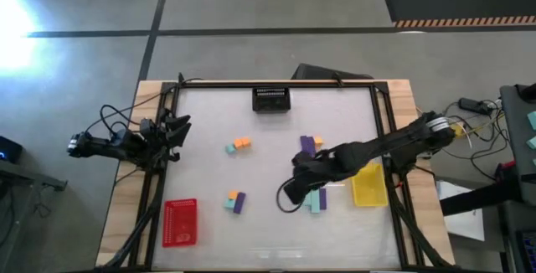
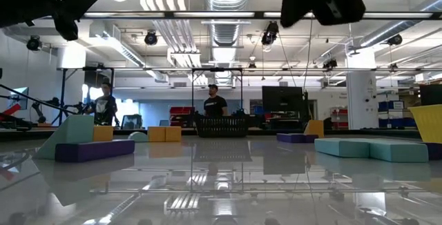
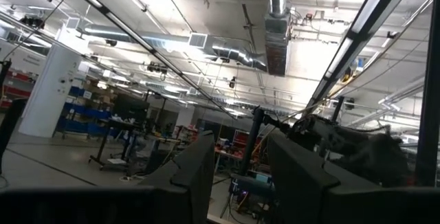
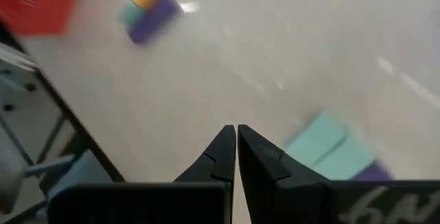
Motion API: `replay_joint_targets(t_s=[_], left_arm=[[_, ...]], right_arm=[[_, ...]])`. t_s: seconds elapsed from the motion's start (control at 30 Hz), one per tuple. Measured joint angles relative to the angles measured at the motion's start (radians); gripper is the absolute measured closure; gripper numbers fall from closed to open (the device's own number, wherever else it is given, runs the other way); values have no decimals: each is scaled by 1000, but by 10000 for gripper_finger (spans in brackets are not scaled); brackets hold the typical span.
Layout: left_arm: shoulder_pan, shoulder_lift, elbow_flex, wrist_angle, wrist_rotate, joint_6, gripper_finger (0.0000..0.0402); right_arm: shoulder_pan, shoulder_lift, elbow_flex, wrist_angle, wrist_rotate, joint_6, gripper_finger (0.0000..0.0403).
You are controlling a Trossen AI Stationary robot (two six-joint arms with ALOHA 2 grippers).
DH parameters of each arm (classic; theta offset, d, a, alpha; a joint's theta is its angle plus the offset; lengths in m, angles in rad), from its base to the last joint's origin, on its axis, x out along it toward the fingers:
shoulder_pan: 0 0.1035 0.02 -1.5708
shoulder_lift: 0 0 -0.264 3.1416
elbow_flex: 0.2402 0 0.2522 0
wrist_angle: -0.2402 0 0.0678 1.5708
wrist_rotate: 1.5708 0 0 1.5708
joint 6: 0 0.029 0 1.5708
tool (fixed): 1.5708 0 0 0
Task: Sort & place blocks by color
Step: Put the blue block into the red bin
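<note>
The glossy white tabletop (image 1: 268, 139) mirrors the ceiling lights, its border (image 1: 126, 214) bare pale wood, blocks (image 1: 237, 202) matt.

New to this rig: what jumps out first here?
The right gripper reaches out over mid-table, fingers shut and empty, beside the teal blocks near the yellow tray. Small mixed-colour block clusters dot the table, while the red tray at the near-left corner has no blocks in it.

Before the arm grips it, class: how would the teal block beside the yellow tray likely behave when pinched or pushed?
The teal block looks flat-sided and boxy, so it will probably slide rather than roll. It lies low and long, so tipping seems unlikely. The table looks glossy, so a push may send it skidding.
</note>
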Motion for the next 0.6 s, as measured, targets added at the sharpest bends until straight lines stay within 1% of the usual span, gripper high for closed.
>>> replay_joint_targets(t_s=[0.17,0.33,0.47,0.6], left_arm=[[0,9,0,-1,1,-1,282],[0,12,0,1,1,-1,282],[0,12,0,1,2,-1,282],[0,11,0,2,2,-1,282]], right_arm=[[7,111,27,-23,-102,58,394],[20,187,22,-36,-136,135,394],[31,233,20,-96,-138,200,394],[35,258,20,-125,-158,212,381]])
